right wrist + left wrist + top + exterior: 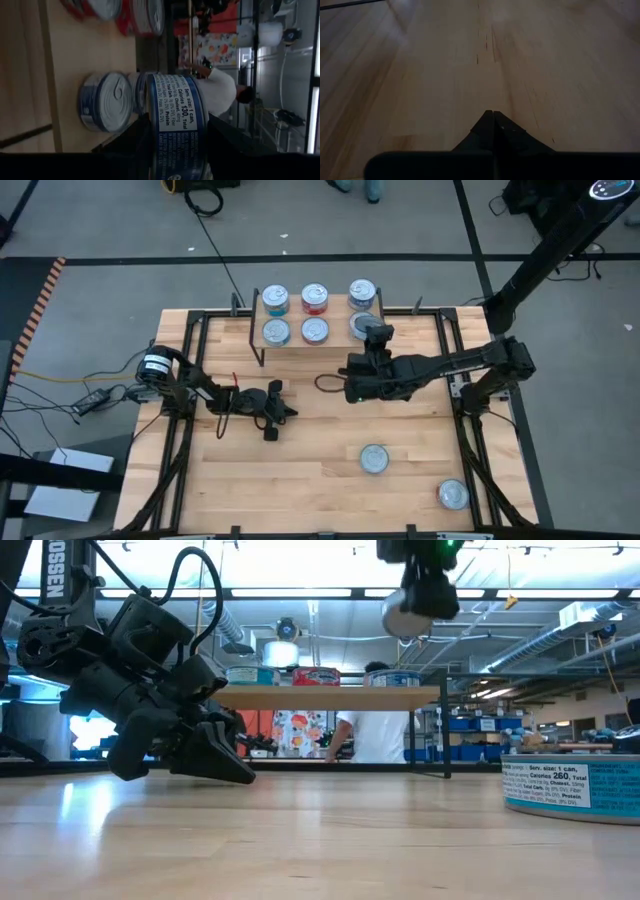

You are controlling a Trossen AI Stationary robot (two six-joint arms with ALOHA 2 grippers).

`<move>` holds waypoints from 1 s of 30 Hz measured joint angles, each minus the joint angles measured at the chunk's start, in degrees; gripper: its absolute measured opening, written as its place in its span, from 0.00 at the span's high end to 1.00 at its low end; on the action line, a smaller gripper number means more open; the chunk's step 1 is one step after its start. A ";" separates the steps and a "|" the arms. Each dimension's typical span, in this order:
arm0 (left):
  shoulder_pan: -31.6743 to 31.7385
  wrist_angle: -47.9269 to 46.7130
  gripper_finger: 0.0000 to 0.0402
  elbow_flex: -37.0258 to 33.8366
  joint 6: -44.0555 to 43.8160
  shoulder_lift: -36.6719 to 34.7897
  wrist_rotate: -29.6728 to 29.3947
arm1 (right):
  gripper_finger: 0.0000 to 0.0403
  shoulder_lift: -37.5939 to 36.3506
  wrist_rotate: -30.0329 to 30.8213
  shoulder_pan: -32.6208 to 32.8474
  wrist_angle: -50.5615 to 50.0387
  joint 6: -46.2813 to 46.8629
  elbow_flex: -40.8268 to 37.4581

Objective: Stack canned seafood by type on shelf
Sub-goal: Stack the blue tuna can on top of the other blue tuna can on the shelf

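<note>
The shelf point(338, 315) point(330, 697) stands at the table's far edge. It carries teal tins point(275, 300) on the left, red tins point(314, 298) in the middle and blue tins point(362, 292) on the right. My right gripper point(372, 332) point(420, 595) hangs above the shelf's right end, shut on a blue-labelled tin point(177, 120). Beyond it in the right wrist view, a blue tin point(105, 102) rests on the shelf board point(60, 75). My left gripper point(280, 408) point(240, 772) point(493, 120) is shut and empty, low over the table's left half. My right gripper pinches the blue tin between its two fingers point(135, 142), which flank the label point(175, 100) on the lid side and the bottom side. The fingers reach level toward the table's far edge. The tin is lifted clear, above shelf height, its axis parallel to the shelved tins.
Two loose tins lie on the table's near right part point(373, 458) point(452, 495); one fills the low view's right edge point(575, 785). A red-brown cable loop point(325, 383) hangs from my right gripper. A person in a white shirt point(380, 735) stands beyond the table.
</note>
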 joint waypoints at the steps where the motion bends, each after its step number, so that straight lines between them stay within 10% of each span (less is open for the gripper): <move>1: 0.00 0.00 0.99 0.00 0.00 0.00 0.00 | 0.63 0.00 0.00 -0.84 0.50 -0.52 -0.88; 13: 0.00 0.00 0.99 0.00 0.13 0.00 -0.21 | 0.63 0.04 -4.42 -9.92 24.89 -20.52 -9.67; 30: 0.01 -0.66 0.99 0.00 0.44 -0.02 -0.17 | 0.40 0.04 -10.40 -12.77 25.86 -19.13 -9.75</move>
